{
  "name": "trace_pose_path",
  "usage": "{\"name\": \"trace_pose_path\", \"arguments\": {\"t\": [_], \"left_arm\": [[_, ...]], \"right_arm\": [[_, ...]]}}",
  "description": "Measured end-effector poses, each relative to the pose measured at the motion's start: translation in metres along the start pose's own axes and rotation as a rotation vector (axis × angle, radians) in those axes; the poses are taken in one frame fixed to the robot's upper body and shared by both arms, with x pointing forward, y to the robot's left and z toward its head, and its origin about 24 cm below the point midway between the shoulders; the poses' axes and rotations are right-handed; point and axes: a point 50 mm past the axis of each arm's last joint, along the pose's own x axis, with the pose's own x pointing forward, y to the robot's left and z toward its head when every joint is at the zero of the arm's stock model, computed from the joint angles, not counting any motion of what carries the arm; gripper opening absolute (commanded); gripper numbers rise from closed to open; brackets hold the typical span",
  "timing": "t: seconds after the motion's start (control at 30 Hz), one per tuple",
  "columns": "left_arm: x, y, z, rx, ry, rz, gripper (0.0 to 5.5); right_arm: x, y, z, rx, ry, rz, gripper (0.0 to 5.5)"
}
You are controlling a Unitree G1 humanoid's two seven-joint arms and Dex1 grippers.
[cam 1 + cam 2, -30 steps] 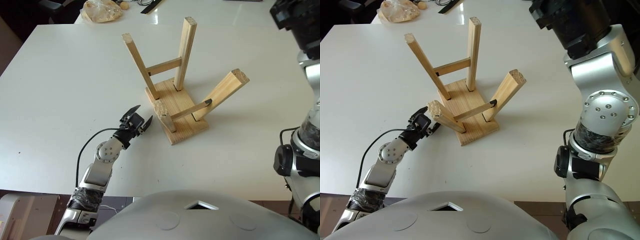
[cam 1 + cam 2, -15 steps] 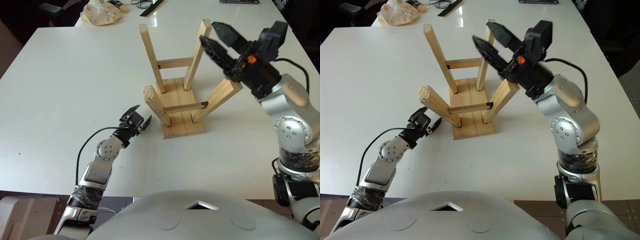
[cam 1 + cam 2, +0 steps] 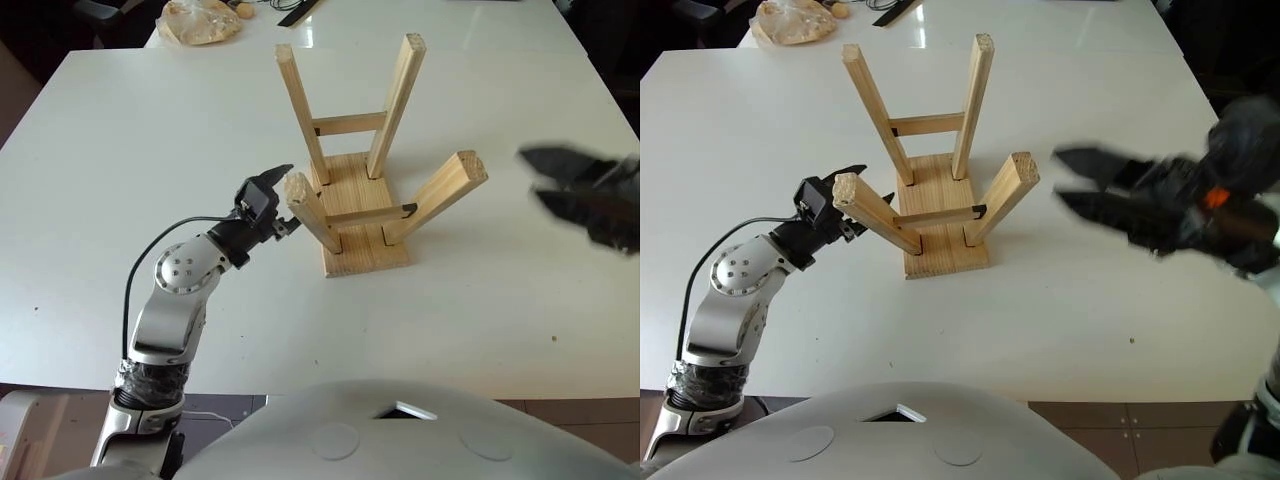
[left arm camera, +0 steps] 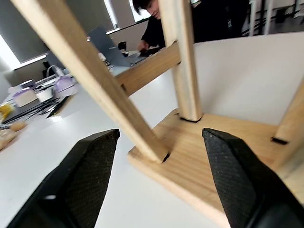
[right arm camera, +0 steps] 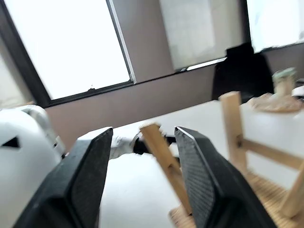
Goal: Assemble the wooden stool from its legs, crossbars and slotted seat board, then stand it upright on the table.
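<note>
Pale wood makes up the stool (image 3: pixel 360 190), which stands upside down around the middle of the white table (image 3: pixel 120 150), a little towards the far side. Its one seat board (image 3: pixel 362 250) lies flat on the tabletop with four legs rising from it. The two far legs, one on the left (image 3: pixel 300 115) and one on the right (image 3: pixel 393 105), stand nearly upright and are joined by one crossbar (image 3: pixel 350 124). The two near legs lean outward: one tilts towards the robot's left (image 3: pixel 312 215), the other towards its right (image 3: pixel 440 195). A second crossbar (image 3: pixel 365 213) runs between them partway up, well clear of the board. That makes four legs, two crossbars and one board, all seated together.

Beside the near left leg, partway up, sits the left gripper (image 3: pixel 285 200), its two fingers spread apart with the leg's end higher than the tips. Whether either finger touches the wood cannot be told. The left wrist view shows both fingers (image 4: pixel 90 175) wide of each other, with the seat board and leg bases beyond them.

To the stool's right, well apart from it and above the table, hangs the right gripper (image 3: pixel 1060 176), blurred, its two fingers parted and holding nothing.

Near the table's far left corner lies one crumpled clear bag (image 3: pixel 200 20), and just beside it some dark cables (image 3: pixel 300 10).
</note>
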Motion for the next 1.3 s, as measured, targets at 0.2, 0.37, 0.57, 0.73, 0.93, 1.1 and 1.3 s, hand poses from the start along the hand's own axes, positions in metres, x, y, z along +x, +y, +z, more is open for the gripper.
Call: {"name": "trace_pose_path", "arguments": {"t": [0.2, 0.37, 0.57, 0.73, 0.93, 1.1, 1.3], "left_arm": [[0.010, -0.009, 0.014, -0.012, -0.049, -0.102, 3.24], [0.027, -0.035, -0.006, -0.006, 0.042, -0.260, 3.24], [0.053, -0.057, -0.025, 0.005, 0.115, -0.390, 3.24], [0.051, -0.057, -0.020, 0.023, 0.098, -0.405, 3.24], [0.017, -0.043, -0.027, 0.091, 0.196, -0.358, 3.24], [-0.011, -0.043, -0.024, 0.013, 0.221, -0.367, 3.24], [-0.074, -0.032, -0.051, -0.117, 0.418, -0.359, 3.24]], "right_arm": [[0.010, -0.014, -0.078, 0.050, 0.348, 0.006, 2.41], [0.007, -0.045, -0.136, -0.043, 0.641, -0.099, 2.41], [0.003, -0.093, -0.145, -0.177, 0.758, -0.193, 2.41], [0.003, -0.119, -0.140, -0.272, 0.727, -0.334, 2.41], [0.000, -0.122, -0.142, -0.291, 0.684, -0.418, 2.41], [0.000, -0.114, -0.146, -0.292, 0.664, -0.455, 2.41], [-0.013, -0.091, -0.151, -0.275, 0.671, -0.488, 2.41]]}}
